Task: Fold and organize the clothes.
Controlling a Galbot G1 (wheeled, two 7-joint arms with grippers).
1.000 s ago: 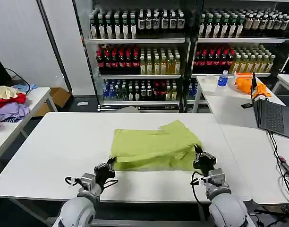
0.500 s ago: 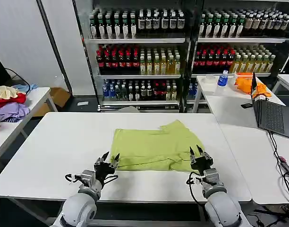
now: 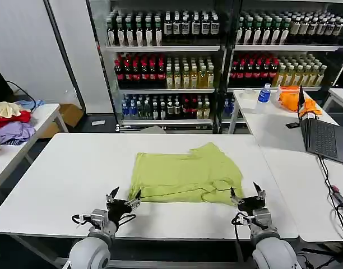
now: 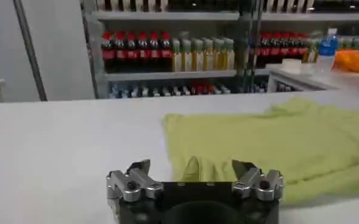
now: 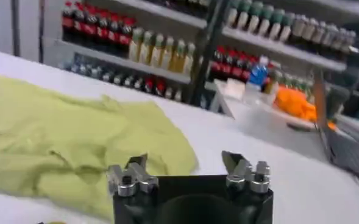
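Observation:
A lime T-shirt [image 3: 182, 174] lies folded into a rough rectangle in the middle of the white table [image 3: 65, 168], one sleeve sticking out at its far right. My left gripper [image 3: 125, 196] is open just off the shirt's near left corner, holding nothing. My right gripper [image 3: 245, 193] is open just off the near right corner, also holding nothing. The left wrist view has the left gripper [image 4: 191, 165] spread wide, with the shirt [image 4: 277, 140] lying just beyond it. In the right wrist view the right gripper [image 5: 184, 159] is equally wide, the shirt [image 5: 57, 140] stretching away to one side.
A laptop [image 3: 323, 137] sits on the adjoining table to the right. An orange cloth [image 3: 292, 98] and a water bottle [image 3: 264, 92] lie behind it. Red, lilac and cream garments [image 3: 12, 120] are piled on a table at left. Drink shelves [image 3: 177, 67] stand behind.
Both grippers were shut on the shirt's near edge, then opened and let it go. They have drawn back toward the table's near edge, and the shirt has settled flat.

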